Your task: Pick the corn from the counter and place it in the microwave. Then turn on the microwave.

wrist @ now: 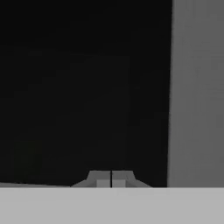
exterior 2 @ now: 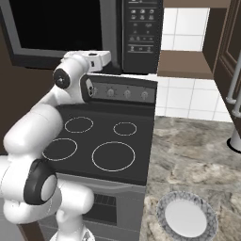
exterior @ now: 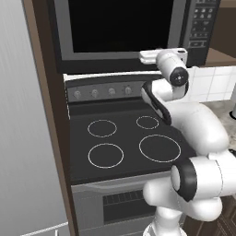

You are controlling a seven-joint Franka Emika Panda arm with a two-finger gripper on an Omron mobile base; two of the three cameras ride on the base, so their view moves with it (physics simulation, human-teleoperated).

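Where microwave [wrist: 87, 87] looms, gripper [wrist: 110, 180] (pinched)

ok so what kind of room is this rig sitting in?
A rendered home kitchen, by the look of it: a black glass stovetop with white burner rings, a microwave mounted above it, and a marbled stone counter with a white tiled backsplash.

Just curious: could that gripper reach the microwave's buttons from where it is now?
Probably yes. The gripper, fingertips together, sits right at the microwave door, with the button panel just beside it and nothing between.
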